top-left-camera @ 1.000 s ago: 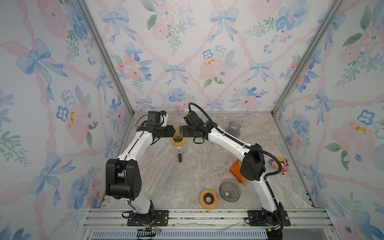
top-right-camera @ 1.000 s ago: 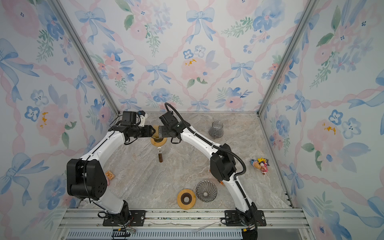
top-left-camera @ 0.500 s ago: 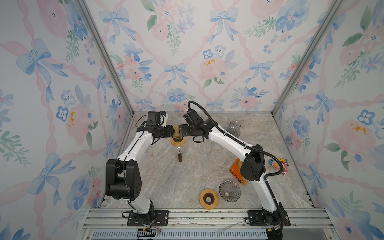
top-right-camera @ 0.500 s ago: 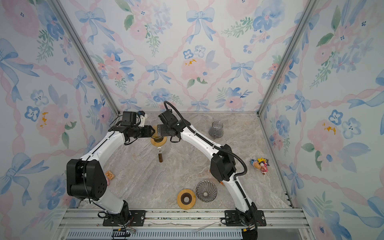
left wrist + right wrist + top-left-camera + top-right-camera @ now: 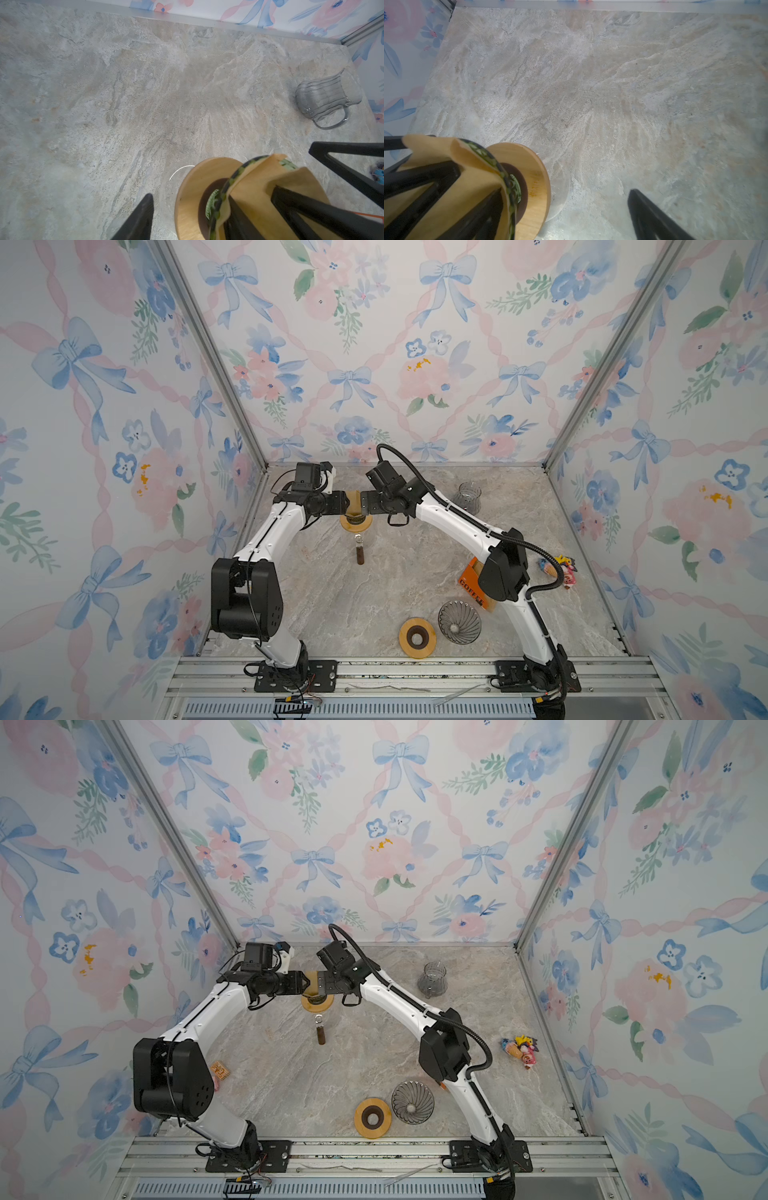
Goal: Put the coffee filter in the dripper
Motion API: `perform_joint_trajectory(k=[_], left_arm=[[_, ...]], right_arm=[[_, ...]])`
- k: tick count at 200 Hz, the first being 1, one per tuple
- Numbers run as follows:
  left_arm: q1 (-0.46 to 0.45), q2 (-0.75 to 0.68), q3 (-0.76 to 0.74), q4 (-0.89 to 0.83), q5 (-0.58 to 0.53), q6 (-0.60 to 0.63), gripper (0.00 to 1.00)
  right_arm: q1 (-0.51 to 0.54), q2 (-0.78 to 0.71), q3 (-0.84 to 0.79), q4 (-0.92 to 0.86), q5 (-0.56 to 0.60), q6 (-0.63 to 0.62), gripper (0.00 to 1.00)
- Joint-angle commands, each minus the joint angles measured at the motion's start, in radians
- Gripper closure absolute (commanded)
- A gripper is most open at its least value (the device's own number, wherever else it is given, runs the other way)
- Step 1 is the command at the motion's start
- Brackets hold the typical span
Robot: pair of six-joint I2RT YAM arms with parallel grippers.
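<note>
So the paper filter (image 5: 259,180) is already inside the dripper (image 5: 193,187) at the back of the table (image 5: 415,556). It sits between the left gripper (image 5: 341,504) and the right gripper (image 5: 368,502), which come at it from opposite sides. It's creased and standing up, with its lower end down in the dripper's cone, above the wooden collar (image 5: 533,166).

Both grippers have their jaws apart. On each, one finger is tucked into the folds of the paper while the other finger (image 5: 143,216) hangs out over bare table. Neither is pinching the filter (I can't tell what actually keeps it up, my guess is the dripper).

Here's where I think it could go sideways:
- With no real grip, the paper could slide out and land beside the collar.
- If it stays folded like this, it'll sit crooked or pop back out.
- The paper might snag on a finger and lift out when the arms pull away.
- The two grippers are nearly touching, so a small nudge could bump the dripper.
</note>
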Motion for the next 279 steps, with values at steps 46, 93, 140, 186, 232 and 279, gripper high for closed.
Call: perform_joint_trajectory(k=[46,93,140,186,232,279], left_arm=[[0.011,-0.020,-0.018,-0.034,-0.022,-0.013,0.46],[0.009,-0.019,-0.016,-0.033,-0.014,-0.013,0.46],[0.011,-0.021,-0.017,-0.033,-0.009,-0.013,0.46],[0.009,-0.021,-0.016,-0.033,-0.010,-0.013,0.46],[0.009,-0.021,-0.016,-0.033,-0.009,-0.013,0.46],[0.009,-0.017,-0.016,-0.033,-0.006,-0.013,0.46]], right_arm=[[0.004,-0.002,0.014,-0.009,0.045,-0.005,0.04],[0.011,-0.068,-0.075,0.156,-0.067,-0.030,0.04],[0.008,-0.006,0.005,0.082,-0.047,-0.004,0.04],[-0.007,0.026,0.025,0.053,-0.034,0.017,0.04],[-0.011,0.039,0.020,0.029,-0.013,0.015,0.04],[-0.006,0.028,0.008,0.003,0.066,0.011,0.04]])
